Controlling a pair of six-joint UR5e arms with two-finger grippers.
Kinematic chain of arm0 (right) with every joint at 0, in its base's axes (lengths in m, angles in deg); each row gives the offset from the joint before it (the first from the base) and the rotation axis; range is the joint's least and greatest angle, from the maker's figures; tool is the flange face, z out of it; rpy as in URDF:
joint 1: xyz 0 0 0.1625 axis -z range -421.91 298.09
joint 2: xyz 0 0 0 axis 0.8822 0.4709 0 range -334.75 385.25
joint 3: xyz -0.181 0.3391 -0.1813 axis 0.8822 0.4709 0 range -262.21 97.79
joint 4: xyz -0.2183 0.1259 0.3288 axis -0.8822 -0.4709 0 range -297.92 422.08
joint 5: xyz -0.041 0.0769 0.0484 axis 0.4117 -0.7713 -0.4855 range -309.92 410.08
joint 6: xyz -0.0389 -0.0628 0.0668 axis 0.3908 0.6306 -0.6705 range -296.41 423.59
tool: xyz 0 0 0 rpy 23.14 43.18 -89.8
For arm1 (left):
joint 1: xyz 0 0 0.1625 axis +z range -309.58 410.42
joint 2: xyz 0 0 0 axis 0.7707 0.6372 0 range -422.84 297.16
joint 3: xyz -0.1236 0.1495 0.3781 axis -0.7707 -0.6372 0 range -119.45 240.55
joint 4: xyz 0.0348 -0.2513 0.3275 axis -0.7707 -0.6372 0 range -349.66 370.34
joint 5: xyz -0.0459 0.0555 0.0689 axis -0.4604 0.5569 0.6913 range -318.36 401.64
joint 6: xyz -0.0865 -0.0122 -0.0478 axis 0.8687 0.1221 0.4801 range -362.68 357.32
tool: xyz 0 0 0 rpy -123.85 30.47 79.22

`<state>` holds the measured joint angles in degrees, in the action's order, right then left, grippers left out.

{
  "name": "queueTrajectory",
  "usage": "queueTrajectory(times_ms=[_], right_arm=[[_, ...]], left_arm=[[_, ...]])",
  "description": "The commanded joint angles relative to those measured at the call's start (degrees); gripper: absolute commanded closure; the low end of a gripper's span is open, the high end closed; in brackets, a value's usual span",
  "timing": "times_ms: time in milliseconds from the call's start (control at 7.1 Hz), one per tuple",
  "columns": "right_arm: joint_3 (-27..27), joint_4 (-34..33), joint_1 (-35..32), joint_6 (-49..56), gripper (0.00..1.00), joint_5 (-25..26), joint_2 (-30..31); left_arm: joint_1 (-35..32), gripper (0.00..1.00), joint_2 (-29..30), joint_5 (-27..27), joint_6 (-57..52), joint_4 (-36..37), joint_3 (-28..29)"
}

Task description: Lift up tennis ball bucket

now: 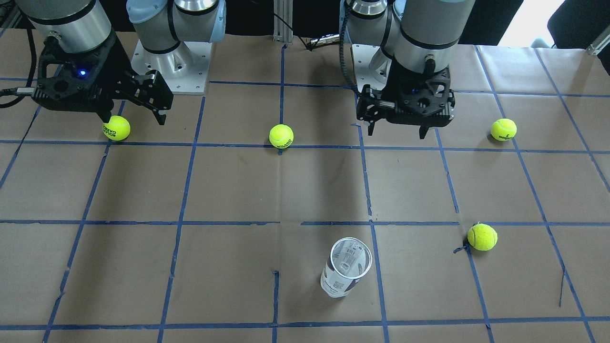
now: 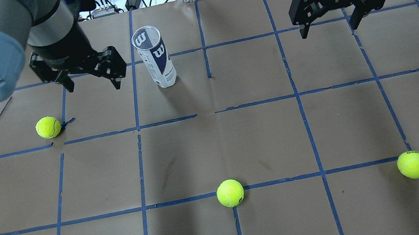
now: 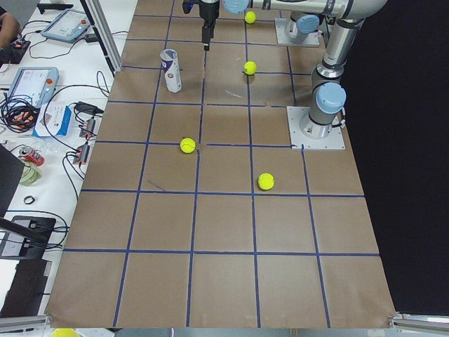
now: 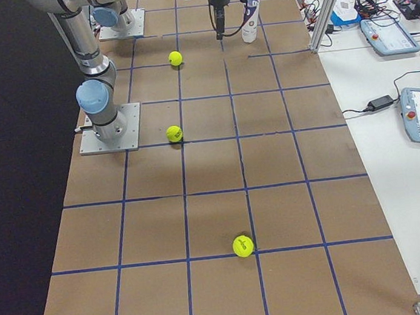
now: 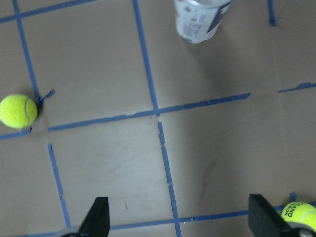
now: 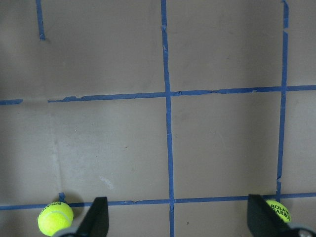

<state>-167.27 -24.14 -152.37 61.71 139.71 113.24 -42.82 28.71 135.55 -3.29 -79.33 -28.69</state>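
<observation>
Brown paper-covered table point(image 2: 263, 134), blue tape grid. Both black two-finger end effectors hang above it, spread wide and holding nothing: left end effector point(image 2: 93, 85), right end effector point(image 2: 327, 29). The clear plastic cylindrical tennis ball bucket point(image 2: 157, 60) stands upright and open-topped on the table's far side, nearer my left arm. I would bring the left end effector down around its mid-body and close gently, since the thin wall may flex. The left wrist view cuts off the bucket's top. Yellow-green tennis balls point(image 2: 230, 193) lie well apart.
</observation>
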Motion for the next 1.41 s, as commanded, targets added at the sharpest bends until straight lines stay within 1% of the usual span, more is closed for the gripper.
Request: queueTrajectory(times_ms=[0, 282, 423, 1268], right_arm=[[-0.19, -0.08, -0.76, -0.58, 0.00, 0.02, -0.10], [-0.19, -0.17, -0.59, -0.40, 0.00, 0.11, -0.10], [-0.19, -0.08, -0.42, -0.40, 0.00, 0.02, -0.10], [-0.19, -0.08, -0.50, -0.40, 0.00, 0.02, -0.10]], left_arm=[[4.38, 0.00, -2.51, -2.68, 1.92, -2.08, -1.37], [4.38, 0.00, -2.60, -2.77, 2.01, -1.82, -0.50], [4.64, 0.00, -3.03, -2.86, 2.02, -1.73, -1.10], [4.64, 0.00, -2.95, -2.68, 1.40, -1.55, -0.58]])
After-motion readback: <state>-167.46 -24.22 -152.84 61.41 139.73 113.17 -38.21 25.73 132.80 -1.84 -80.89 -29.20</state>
